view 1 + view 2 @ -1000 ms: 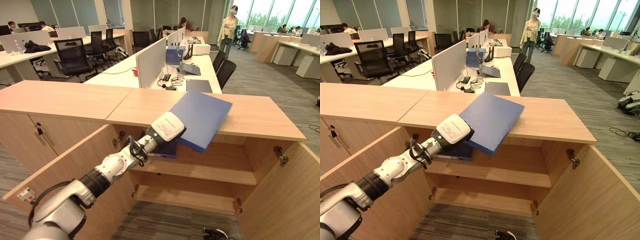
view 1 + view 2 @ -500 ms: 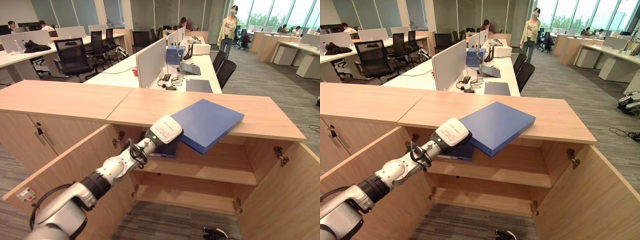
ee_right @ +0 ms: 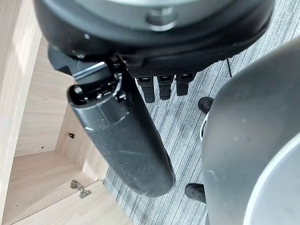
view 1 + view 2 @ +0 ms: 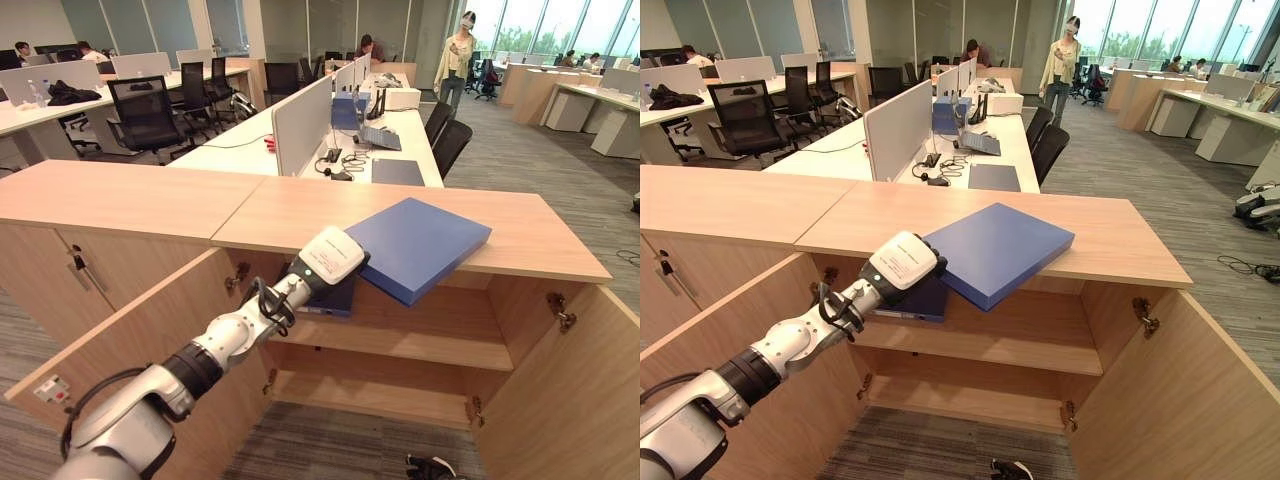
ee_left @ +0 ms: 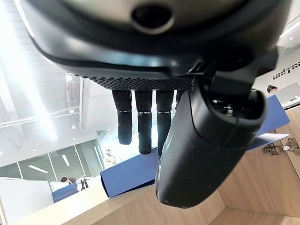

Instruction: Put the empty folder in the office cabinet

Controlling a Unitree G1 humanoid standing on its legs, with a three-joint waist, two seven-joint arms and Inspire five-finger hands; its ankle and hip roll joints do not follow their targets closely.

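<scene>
The blue folder (image 4: 420,245) hangs tilted over the front edge of the office cabinet's wooden top (image 4: 300,210), its far corner above the top. My left hand (image 4: 332,262) touches its near left edge, above the open cabinet's upper shelf (image 4: 440,335). In the left wrist view the fingers (image 5: 144,122) and thumb are in front of the folder's edge, not pinching it. My right hand (image 3: 122,140) hangs over the carpet beside the cabinet, its fingers (image 3: 164,86) relaxed and holding nothing.
A darker blue folder (image 4: 338,298) lies on the upper shelf behind my left hand. Both cabinet doors stand open, the left door (image 4: 140,340) under my arm and the right door (image 4: 570,400) at the right. Desks, chairs and people fill the office behind.
The folder has dropped from a steep tilt to a flatter one and swung right over the cabinet top. My left hand shifted only slightly.
</scene>
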